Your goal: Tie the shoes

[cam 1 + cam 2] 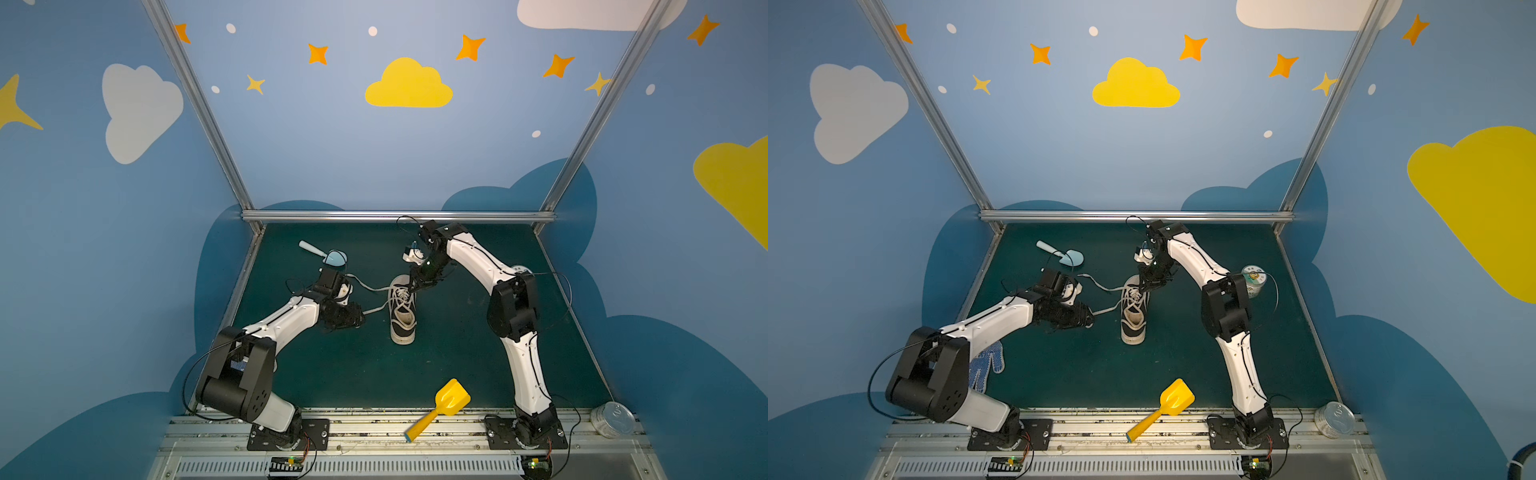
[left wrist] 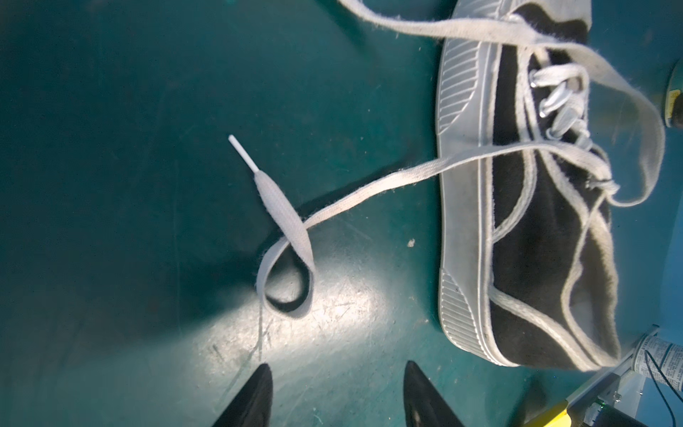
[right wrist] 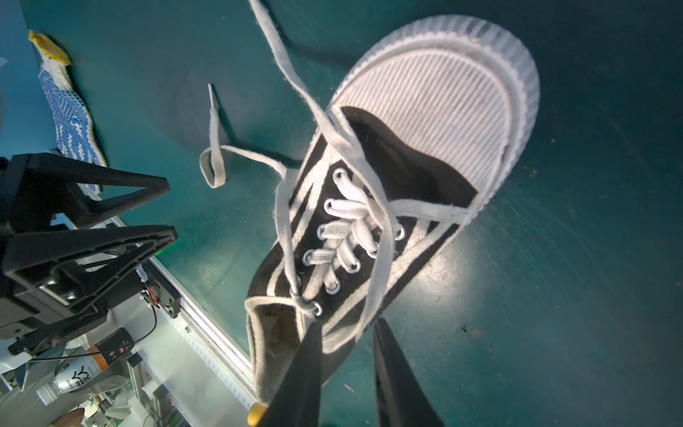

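The shoe [image 1: 402, 309] [image 1: 1133, 309] is a black canvas sneaker with a white sole, standing mid-mat with its toe toward the back. Its cream laces are loose. One lace end [image 2: 275, 210] curls into a small loop on the mat just ahead of my left gripper [image 2: 337, 369] [image 1: 360, 318], which is open with nothing between its fingers. My right gripper [image 3: 347, 325] [image 1: 415, 286] hangs over the shoe [image 3: 399, 177] near the toe in both top views. Its jaws stand narrowly apart on either side of a slack lace loop [image 3: 384, 258] beside the top eyelets.
A light blue scoop [image 1: 328, 254] lies at the back left and a yellow scoop [image 1: 444, 405] at the front edge. A blue-dotted glove [image 1: 986, 368] lies under the left arm. A spool [image 1: 1254, 280] stands behind the right arm, a tin [image 1: 613, 419] at the front right.
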You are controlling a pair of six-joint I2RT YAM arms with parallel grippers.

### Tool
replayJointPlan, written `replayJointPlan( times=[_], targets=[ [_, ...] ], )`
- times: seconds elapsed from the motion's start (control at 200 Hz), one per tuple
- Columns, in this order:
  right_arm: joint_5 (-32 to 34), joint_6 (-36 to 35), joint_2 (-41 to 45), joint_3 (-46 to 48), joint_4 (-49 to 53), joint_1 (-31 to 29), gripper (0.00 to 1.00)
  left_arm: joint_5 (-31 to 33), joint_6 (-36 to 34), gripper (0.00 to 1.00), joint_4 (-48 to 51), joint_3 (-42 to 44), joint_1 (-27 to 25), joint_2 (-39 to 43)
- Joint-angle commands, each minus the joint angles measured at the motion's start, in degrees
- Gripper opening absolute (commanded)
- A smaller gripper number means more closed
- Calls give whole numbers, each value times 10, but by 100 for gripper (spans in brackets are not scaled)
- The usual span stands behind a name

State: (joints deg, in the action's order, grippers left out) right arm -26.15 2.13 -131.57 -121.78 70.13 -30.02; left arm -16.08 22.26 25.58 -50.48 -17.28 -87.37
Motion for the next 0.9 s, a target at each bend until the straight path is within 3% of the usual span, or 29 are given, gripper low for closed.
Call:
replayJointPlan(
  times=[0.0,0.355,0.661,0.896],
  targets=[
    [-9,-1,-18,2,4,2,27,-11,-6,57,-1,-13,-1,-11],
    [-7,-5,-42,-8,-4,5,27,-14,-4,57,-4,-16,-1,-18],
    [-26,-28,-6,23,-17,0,6,-8,-6,57,-3,-16,-1,-14],
    [-32,-38,41,74,-17,-11,5,-11,-9,56,-7,-15,-2,-17]
  ],
)
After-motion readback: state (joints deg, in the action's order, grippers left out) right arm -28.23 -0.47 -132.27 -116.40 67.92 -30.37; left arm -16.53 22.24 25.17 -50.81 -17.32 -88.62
